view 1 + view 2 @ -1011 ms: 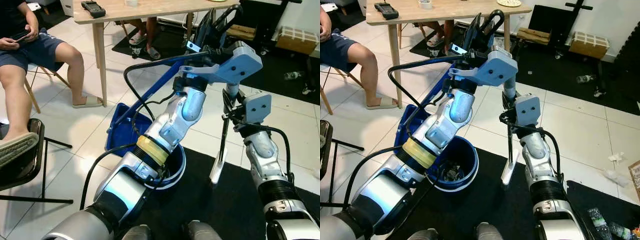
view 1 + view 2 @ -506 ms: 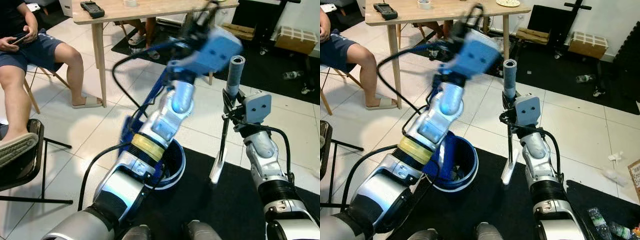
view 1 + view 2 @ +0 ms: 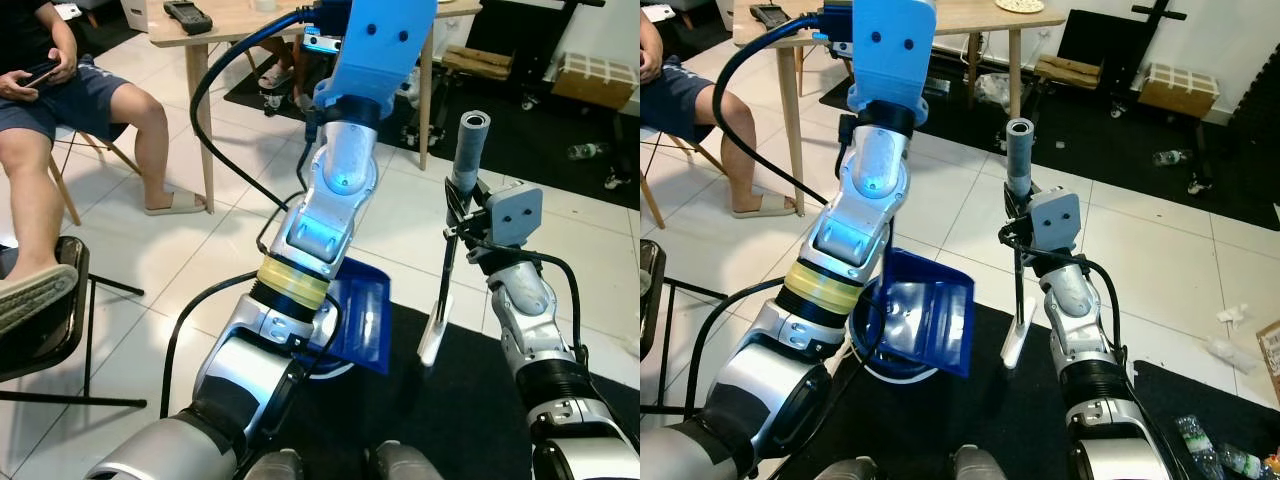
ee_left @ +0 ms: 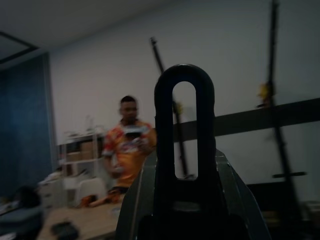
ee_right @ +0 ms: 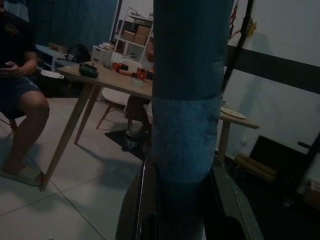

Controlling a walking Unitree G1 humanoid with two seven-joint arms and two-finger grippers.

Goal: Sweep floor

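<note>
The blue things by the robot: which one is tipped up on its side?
The flat blue dustpan is tipped up. The round blue bucket under it stands upright on the floor.

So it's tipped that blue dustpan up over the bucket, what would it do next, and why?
Probably lower the left arm a little to bring the dustpan off the bucket and back toward the tiles. The pan hangs tilted, mouth down over the rim, so it looks emptied, while the right gripper holds the broom handle upright, ready to sweep.
</note>
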